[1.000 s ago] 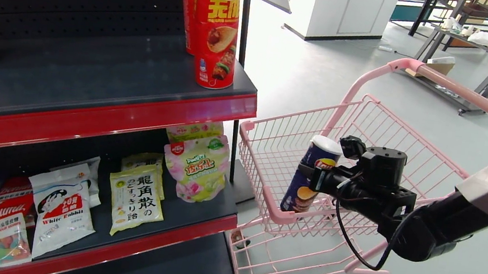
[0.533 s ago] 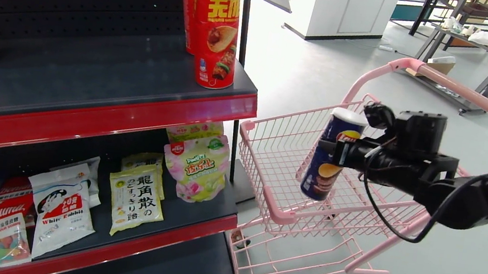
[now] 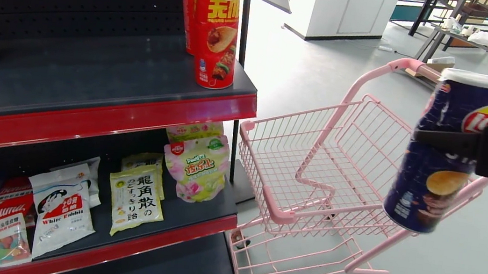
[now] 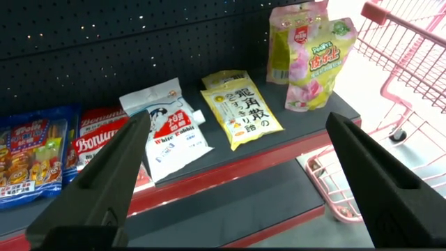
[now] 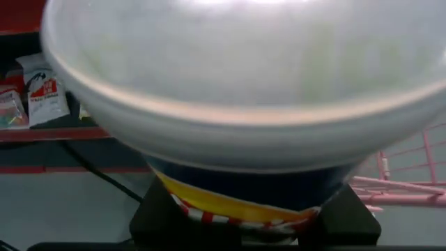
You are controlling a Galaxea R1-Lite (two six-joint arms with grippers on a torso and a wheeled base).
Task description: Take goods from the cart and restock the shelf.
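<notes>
Head view: at the right edge of the frame your right gripper has its fingers clenched on the dark blue cylindrical chip can. The can is slightly tilted and clear of the pink wire cart.

Left wrist view: your left gripper has its fingers released, spread before glossy pouches on the shelf.

Right wrist view: the can's round translucent lid sits above black fingers.

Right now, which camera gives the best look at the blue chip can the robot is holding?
The head view: it shows the whole blue chip can, lid to base, tilted in the right gripper. The right wrist view has its pale lid up close and a strip of label. The left wrist view faces shelved snack bags.
</notes>
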